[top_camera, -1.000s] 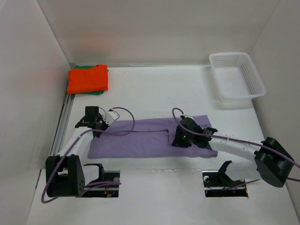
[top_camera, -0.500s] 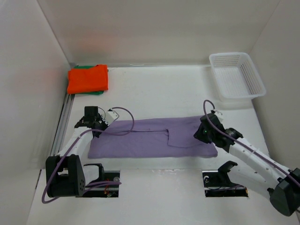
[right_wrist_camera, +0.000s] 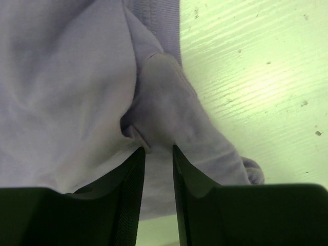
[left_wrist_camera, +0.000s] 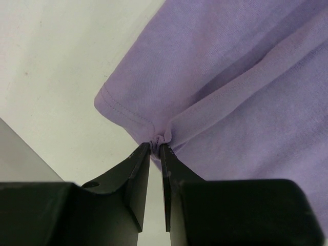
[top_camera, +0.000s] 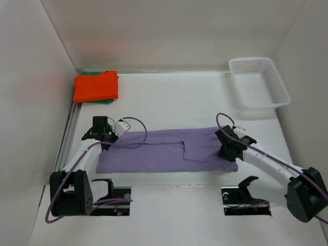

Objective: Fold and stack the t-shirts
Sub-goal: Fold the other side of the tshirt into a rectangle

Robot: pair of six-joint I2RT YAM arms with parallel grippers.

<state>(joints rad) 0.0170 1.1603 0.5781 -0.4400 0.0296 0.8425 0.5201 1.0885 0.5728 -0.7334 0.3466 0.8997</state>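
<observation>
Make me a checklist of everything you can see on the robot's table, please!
Surface: white table.
Job's things: purple shirt lies flat near the arms, partly folded; orange shirt sits folded on the green shirt in the far left corner.
Clutter: white basket at far right, nothing seen inside.
Hands: left hand is shut on the purple shirt's corner; right hand is at its other end, fingers slightly apart, grip unclear.
Cables: a purple cable loops off each arm; the left one crosses over the shirt.
Surroundings: white walls on three sides.
</observation>
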